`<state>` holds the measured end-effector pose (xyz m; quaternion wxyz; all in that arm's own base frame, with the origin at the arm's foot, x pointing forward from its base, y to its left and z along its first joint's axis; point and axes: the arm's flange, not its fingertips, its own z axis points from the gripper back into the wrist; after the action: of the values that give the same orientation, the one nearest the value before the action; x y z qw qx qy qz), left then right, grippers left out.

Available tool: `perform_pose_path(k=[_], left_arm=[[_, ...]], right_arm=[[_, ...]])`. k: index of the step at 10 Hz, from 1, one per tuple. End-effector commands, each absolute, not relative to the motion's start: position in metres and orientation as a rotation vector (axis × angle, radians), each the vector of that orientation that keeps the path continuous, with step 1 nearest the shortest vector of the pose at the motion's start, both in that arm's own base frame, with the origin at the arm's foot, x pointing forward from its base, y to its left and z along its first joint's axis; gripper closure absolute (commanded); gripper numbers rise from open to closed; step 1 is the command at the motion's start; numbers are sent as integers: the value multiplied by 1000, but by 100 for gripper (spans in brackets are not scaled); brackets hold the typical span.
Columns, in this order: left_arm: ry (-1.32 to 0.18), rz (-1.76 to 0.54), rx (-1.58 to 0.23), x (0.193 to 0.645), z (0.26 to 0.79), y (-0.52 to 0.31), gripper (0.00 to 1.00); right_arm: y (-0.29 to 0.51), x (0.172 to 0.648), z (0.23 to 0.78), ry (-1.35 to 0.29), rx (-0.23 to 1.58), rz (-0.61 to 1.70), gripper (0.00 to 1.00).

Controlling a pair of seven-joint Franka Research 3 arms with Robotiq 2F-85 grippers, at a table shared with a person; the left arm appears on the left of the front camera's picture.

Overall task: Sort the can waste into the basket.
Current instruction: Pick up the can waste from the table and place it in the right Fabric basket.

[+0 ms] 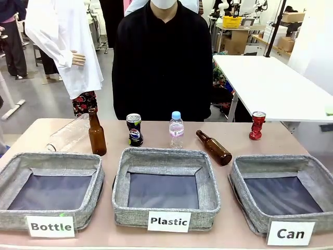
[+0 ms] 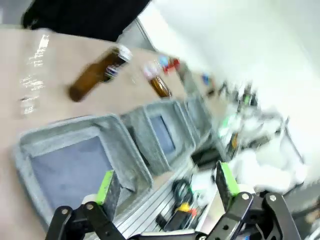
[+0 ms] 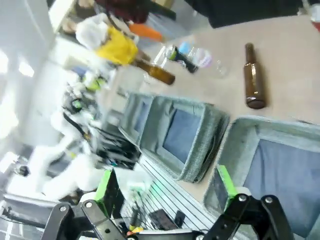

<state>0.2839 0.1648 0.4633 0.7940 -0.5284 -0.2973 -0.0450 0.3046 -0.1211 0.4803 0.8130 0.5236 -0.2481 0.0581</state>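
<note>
A red dented can [image 1: 257, 125] stands at the table's far right, behind the grey basket labelled "Can" [image 1: 241, 179]. A black-blue Pepsi can [image 1: 135, 129] stands upright behind the middle basket and appears small in the right wrist view [image 3: 180, 56]. The "Can" basket has nothing in it. My right gripper [image 3: 165, 184] is open and high off the table, above the near rim of the "Can" basket [image 3: 235, 135]. My left gripper [image 2: 166, 185] is open too, hanging above the near edge of the leftmost basket [image 2: 120, 135]. Neither holds anything.
Baskets labelled "Bottle" [image 1: 15, 177] and "Plastic" [image 1: 208, 182] sit left and middle. An upright brown bottle [image 1: 96, 133], a lying brown bottle [image 1: 214, 147], a small water bottle [image 1: 176, 129] and a lying clear bottle [image 1: 67, 134] are behind them. A person in black [image 1: 161, 62] stands at the far side.
</note>
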Motion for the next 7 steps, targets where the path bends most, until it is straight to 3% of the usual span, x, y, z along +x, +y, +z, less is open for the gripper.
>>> perform_pose_path(k=[1, 4, 5, 7], left_arm=[[-700, 208, -1323, 293, 396, 190, 0], [-747, 441, -1417, 288, 357, 209, 0], [-694, 377, -1334, 270, 370, 237, 0], [-694, 377, -1334, 270, 370, 237, 0]], right_arm=[[-147, 303, 420, -540, 1268, -29, 0], [-180, 311, 370, -485, 1280, -301, 0], [-184, 295, 397, -511, 1283, -158, 0], [-184, 295, 397, -511, 1283, -158, 0]])
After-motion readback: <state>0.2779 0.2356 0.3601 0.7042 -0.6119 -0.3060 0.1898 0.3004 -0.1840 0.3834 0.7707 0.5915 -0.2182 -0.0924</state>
